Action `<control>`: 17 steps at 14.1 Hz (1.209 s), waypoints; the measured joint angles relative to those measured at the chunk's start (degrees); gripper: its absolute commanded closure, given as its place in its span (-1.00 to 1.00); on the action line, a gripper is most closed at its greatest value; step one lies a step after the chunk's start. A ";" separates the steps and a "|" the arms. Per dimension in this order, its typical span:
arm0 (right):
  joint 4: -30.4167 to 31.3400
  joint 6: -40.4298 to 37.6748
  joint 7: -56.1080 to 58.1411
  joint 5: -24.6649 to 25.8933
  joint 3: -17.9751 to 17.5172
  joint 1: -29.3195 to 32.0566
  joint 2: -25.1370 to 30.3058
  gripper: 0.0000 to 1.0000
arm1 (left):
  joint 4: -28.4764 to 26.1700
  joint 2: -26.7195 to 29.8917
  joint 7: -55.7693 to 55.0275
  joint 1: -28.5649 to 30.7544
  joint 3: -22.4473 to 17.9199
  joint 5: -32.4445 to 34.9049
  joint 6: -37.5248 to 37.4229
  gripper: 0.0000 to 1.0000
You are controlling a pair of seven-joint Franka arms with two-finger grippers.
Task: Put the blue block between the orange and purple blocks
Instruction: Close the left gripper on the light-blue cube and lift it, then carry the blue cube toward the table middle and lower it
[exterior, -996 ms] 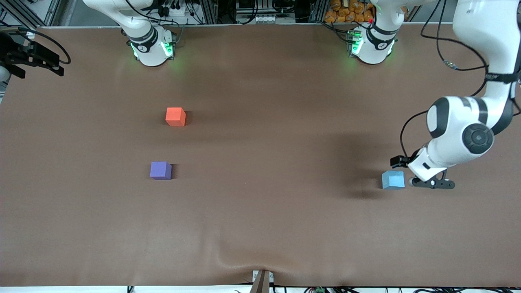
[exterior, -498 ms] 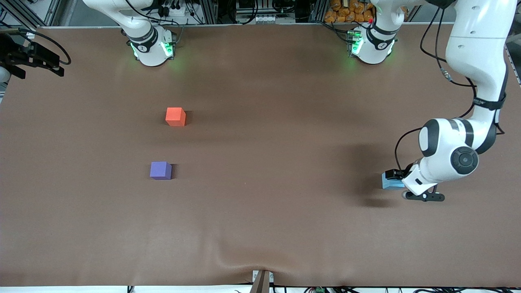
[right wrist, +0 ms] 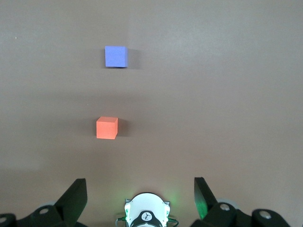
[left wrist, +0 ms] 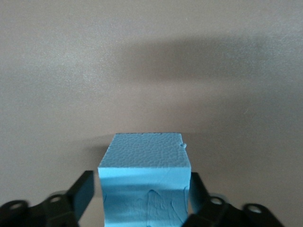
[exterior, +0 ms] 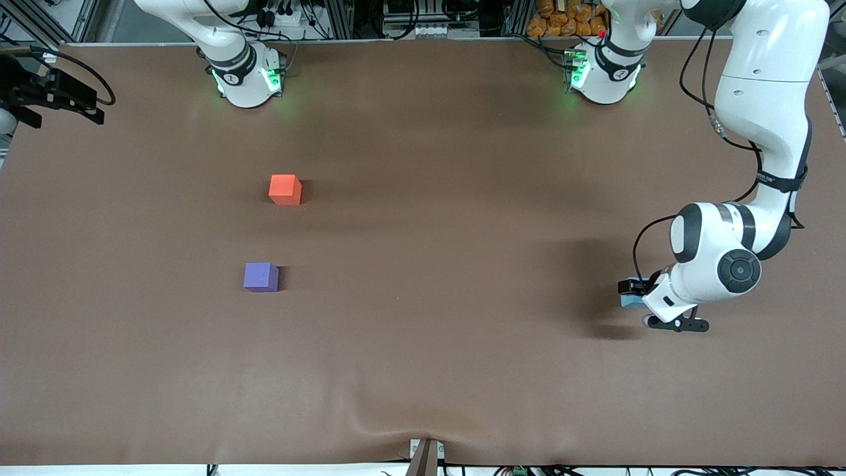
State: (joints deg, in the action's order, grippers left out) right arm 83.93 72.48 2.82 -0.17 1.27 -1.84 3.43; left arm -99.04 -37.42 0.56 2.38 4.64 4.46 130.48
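Note:
The sky-blue block (exterior: 630, 302) sits on the brown table toward the left arm's end, mostly covered by the left hand. In the left wrist view the blue block (left wrist: 144, 163) stands between the fingers of my left gripper (left wrist: 143, 189). The jaws are open, with a thin gap on one side, and the gripper is low at the table (exterior: 644, 303). The orange block (exterior: 285, 189) and the purple block (exterior: 261, 276) lie apart toward the right arm's end, purple nearer the front camera. My right gripper (right wrist: 140, 189) is open and empty, high up at the left edge of the front view, waiting.
Both arm bases (exterior: 246, 78) (exterior: 603, 74) stand at the table's back edge. The black device with a cable at the right arm's end is my right gripper, held high above the table. Brown table (exterior: 436, 264) lies between the blue block and the other two blocks.
My left gripper has moved from beside the blue block to over it and lowered, so its fingers now flank the block. The blocks and the right arm have not moved.

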 measured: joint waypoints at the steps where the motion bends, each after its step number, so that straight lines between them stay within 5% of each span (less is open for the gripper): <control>1: 0.00 0.00 0.00 0.00 0.00 0.00 0.00 -1.00 | 0.11 -0.01 0.00 0.01 0.00 0.00 0.20 0.89; 5: 0.00 -0.01 -0.01 0.00 0.03 0.00 -0.01 -1.00 | 1.78 0.87 0.00 0.05 0.03 0.00 0.55 0.90; 9: 0.00 -0.01 -0.01 0.00 0.05 0.01 -0.03 -1.00 | 2.52 7.78 -4.72 -2.05 1.58 0.00 -3.41 0.90; 17: 0.00 -0.02 -0.02 0.00 0.08 0.04 -0.05 -1.00 | 6.05 12.79 -30.47 -25.62 2.22 0.00 -11.35 0.90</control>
State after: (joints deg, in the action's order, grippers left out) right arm 83.93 72.45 2.80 -0.17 1.35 -1.80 3.38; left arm -92.99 -24.63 -29.91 -23.24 6.86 4.46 119.13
